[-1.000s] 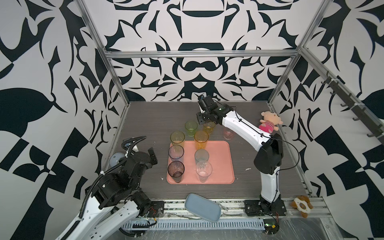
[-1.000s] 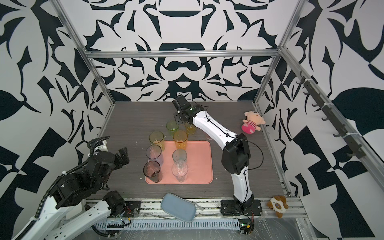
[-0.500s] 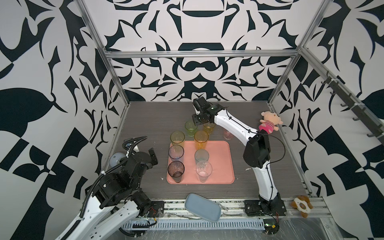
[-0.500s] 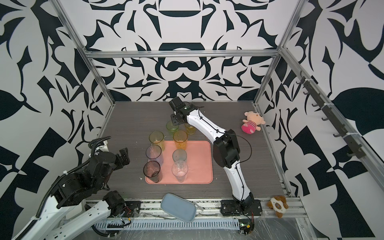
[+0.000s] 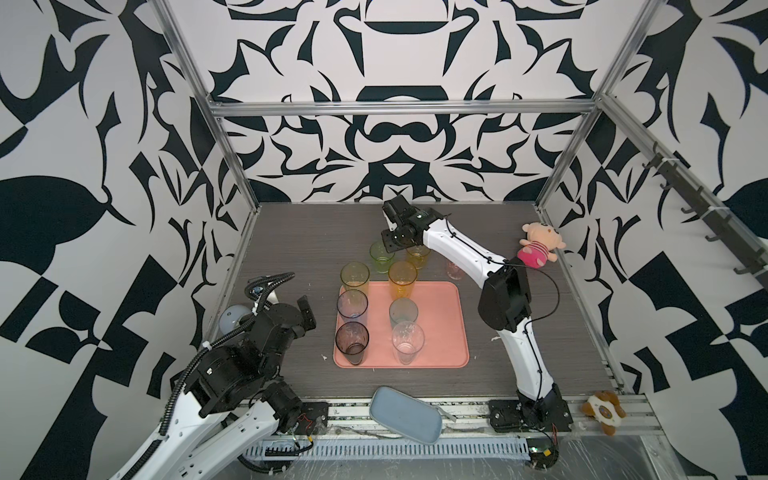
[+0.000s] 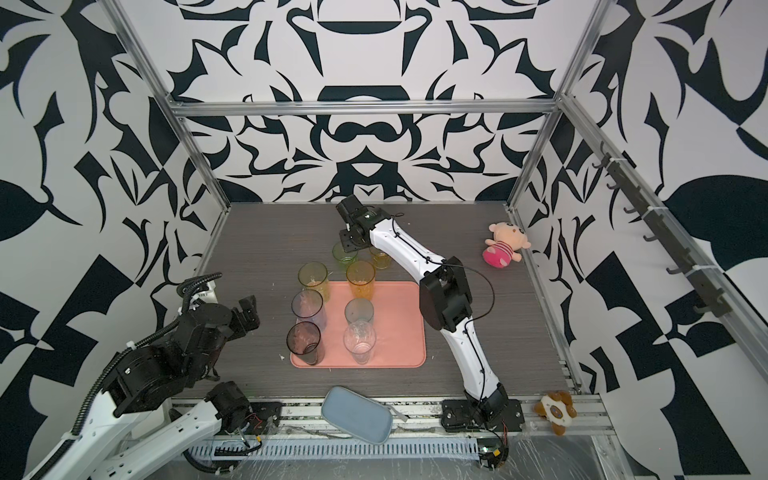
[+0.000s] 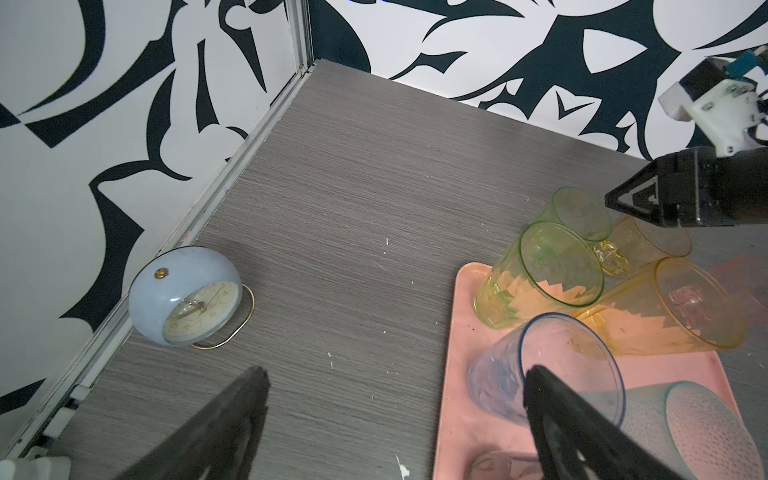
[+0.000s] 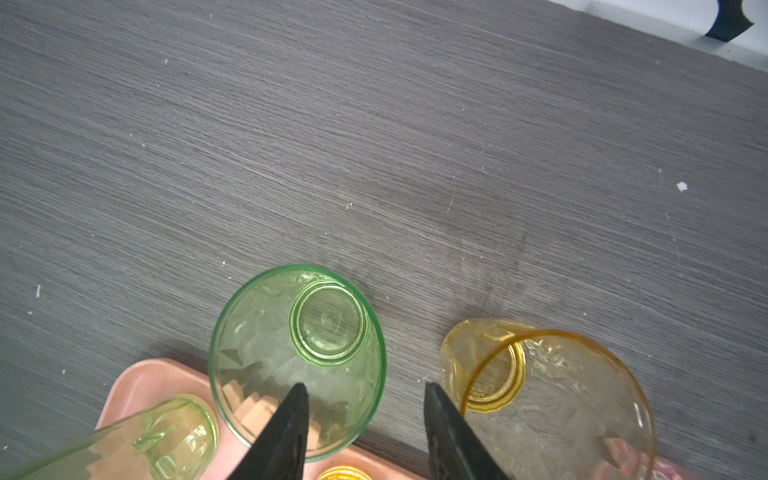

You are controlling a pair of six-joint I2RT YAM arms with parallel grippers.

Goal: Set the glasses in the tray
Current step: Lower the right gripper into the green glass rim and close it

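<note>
A: In a top view, right pincer (image 5: 390, 246) part-spread, empty, above green glass (image 5: 381, 258) on counter (image 5: 291, 232), beyond far edge of tray (image 5: 440, 316).
B: Left wrist: left pincer (image 7: 397, 374) wide, idle.
A: Right wrist: straddle green rim, descend clear of amber glass (image 8: 561, 386).

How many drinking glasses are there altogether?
9. Six on the tray: yellow-green, blue, grey, orange, teal, clear. Three on the table behind it: green, amber, pink. None looks hidden.

Your grey wood-grain counter (image 5: 291, 232) carries the salmon-pink tray (image 5: 440, 316) near its middle. Just behind the tray, a green tumbler (image 5: 381, 257), an amber tumbler (image 5: 417, 259) and a pink tumbler (image 5: 454, 271) stand on it. A plush doll (image 5: 538, 245) lies by the right wall and a pale blue alarm clock (image 7: 187, 297) by the left.
</note>
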